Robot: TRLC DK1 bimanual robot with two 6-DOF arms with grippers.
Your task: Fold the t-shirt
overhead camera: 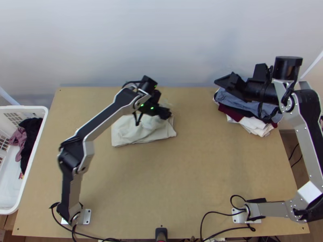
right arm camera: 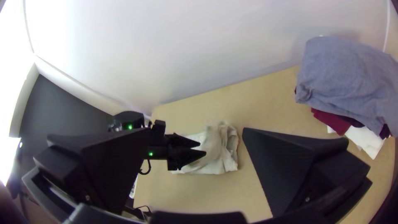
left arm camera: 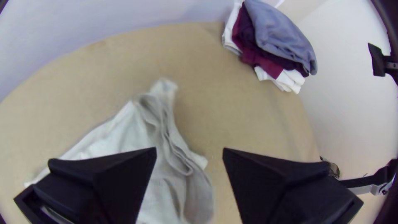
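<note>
Left end effector [overhead camera: 167,113], part-open and empty, hangs over the rumpled off-white cloth t-shirt [overhead camera: 139,131], the right end effector [overhead camera: 227,82] gaping wider, empty, well apart.

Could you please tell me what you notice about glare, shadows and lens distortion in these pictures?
In the right wrist view, strong glare whites out the upper-left edge; in the left wrist view, the fisheye lens bends the straight edges of the table into curves; in the top view, a faint, soft-edged shadow lies on the wall.
</note>
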